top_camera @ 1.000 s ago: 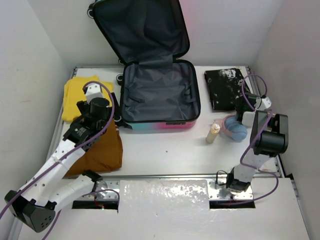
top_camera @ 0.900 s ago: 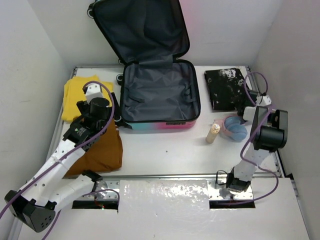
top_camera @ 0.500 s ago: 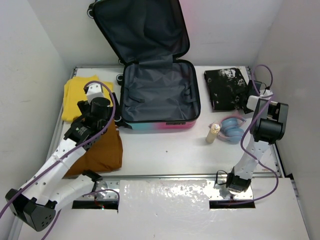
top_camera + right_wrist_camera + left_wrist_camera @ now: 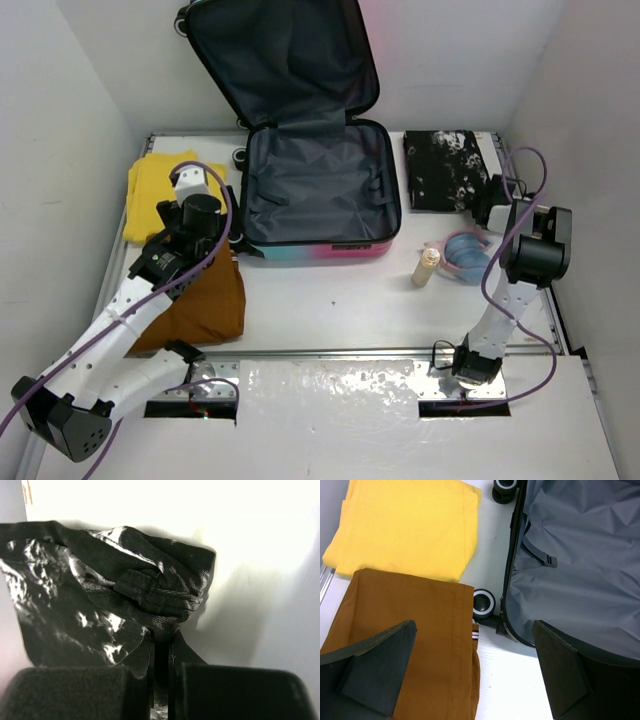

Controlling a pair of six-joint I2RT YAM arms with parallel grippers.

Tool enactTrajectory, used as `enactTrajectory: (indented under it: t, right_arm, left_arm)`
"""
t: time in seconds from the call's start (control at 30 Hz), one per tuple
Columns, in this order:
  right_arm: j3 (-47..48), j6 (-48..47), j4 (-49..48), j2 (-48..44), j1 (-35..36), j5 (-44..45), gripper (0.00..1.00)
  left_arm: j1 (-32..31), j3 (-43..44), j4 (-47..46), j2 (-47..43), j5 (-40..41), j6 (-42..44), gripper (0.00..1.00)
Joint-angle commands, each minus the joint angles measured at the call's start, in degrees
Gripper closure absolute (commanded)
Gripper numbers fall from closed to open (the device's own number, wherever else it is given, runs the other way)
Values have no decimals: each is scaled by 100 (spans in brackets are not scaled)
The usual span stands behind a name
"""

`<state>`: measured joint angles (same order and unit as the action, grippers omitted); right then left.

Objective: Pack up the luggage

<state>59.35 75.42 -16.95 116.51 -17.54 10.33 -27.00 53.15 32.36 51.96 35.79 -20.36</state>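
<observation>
Right gripper (image 4: 161,669) of mine pinches the black patterned cloth (image 4: 100,600) by its edge, with the open luggage (image 4: 315,195) lying near on my left.

You are seeing no legible writing; the luggage (image 4: 315,190) and the black garment (image 4: 445,172) are showing none.

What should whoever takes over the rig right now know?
Left tool: open, above the brown cloth, left of the luggage.
Right tool: shut on an edge of the black cloth, right of the luggage.
Luggage lies open, lid up, nothing inside.
Done: nothing packed yet.
Left: black cloth, brown cloth, yellow cloth, small bottle and blue item all go in.
</observation>
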Motion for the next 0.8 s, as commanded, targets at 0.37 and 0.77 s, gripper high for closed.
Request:
enactTrajectory:
  t: [0.37, 0.77]
  right_arm:
    - [-197, 2222, 701, -1306, 1191, 1050, 100]
    - [797, 2618, 1255, -1631, 1490, 1138, 100]
  left_arm:
    - [-15, 249, -213, 253, -608, 94, 0]
    - [2, 703, -117, 550, -1064, -134, 0]
